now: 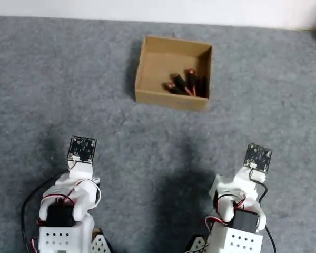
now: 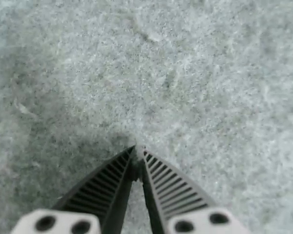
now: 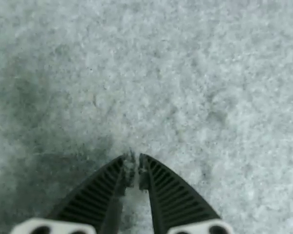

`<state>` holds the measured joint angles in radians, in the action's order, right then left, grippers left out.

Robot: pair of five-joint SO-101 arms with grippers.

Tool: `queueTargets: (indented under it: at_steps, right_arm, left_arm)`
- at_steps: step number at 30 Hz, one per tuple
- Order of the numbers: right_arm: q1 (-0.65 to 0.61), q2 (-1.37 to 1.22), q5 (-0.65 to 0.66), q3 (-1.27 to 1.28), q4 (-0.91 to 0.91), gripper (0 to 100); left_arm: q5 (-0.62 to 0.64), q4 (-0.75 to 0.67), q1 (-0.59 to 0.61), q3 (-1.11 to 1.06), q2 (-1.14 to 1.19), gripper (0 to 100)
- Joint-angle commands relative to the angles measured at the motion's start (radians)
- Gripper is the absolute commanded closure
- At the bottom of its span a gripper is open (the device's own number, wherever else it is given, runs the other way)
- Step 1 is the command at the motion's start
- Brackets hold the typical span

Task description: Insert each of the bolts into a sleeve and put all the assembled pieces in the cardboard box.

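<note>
The cardboard box (image 1: 148, 74) stands at the far middle of the grey carpet. Inside it, toward its near right corner, lie several dark sleeves with reddish bolt ends (image 1: 185, 84). Both arms are drawn back at the near edge, far from the box. My left gripper (image 2: 137, 150) points down at bare carpet with its ribbed black fingers (image 2: 112, 187) closed tip to tip and holding nothing. My right gripper (image 3: 135, 159) is likewise shut over bare carpet with nothing in it. In the high view the left arm (image 1: 73, 197) sits near left and the right arm (image 1: 242, 203) near right.
Grey carpet (image 1: 52, 95) covers the whole work surface between the arms and the box. A pale wall strip (image 1: 158, 9) runs along the far edge.
</note>
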<state>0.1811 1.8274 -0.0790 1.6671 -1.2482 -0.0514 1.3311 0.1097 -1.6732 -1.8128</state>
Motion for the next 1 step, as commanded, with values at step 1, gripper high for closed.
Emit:
queueTargets:
  at_steps: [1]
  right_arm:
    - [0.01,0.008,0.015,0.153,0.001,99.3]
  left_arm:
    - [-0.002,0.006,-0.012,-0.022,-0.013,99]
